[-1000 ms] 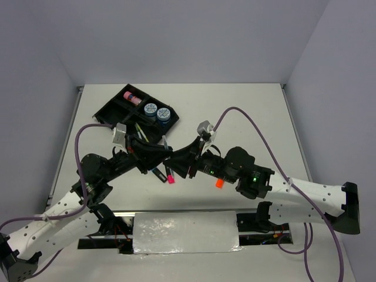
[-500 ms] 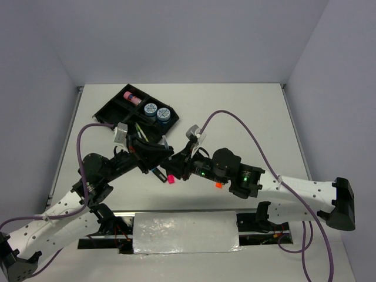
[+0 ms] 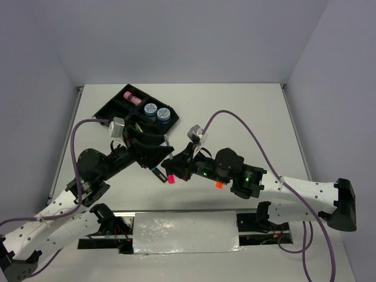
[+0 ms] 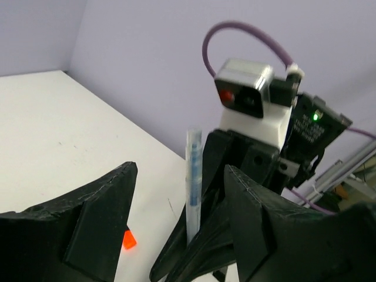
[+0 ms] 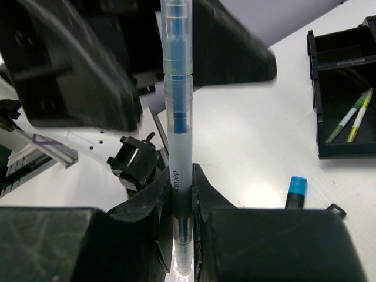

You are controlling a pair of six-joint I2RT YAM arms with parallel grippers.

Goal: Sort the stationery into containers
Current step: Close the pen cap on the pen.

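Observation:
A clear pen with a blue core (image 5: 178,147) stands upright between the two arms, above the table. My right gripper (image 5: 181,188) is shut on its lower barrel. My left gripper (image 4: 181,176) is open, its fingers apart on either side of the pen (image 4: 193,188) without touching it. The black tray (image 3: 111,108) at the far left holds two round blue tubs (image 3: 150,109), a pink-capped tube (image 3: 133,97) and thin green pens (image 5: 352,117). A pink highlighter (image 3: 170,178), a blue one (image 5: 295,191) and an orange one (image 3: 218,184) lie on the table under the grippers.
Both arms meet over the near middle of the white table (image 3: 247,117). The tray's near wall (image 5: 346,156) lies just beyond the blue highlighter. A foil-covered block (image 3: 185,233) sits between the arm bases at the near edge.
My left gripper has opened and let go of the pen. My right gripper closed on it.

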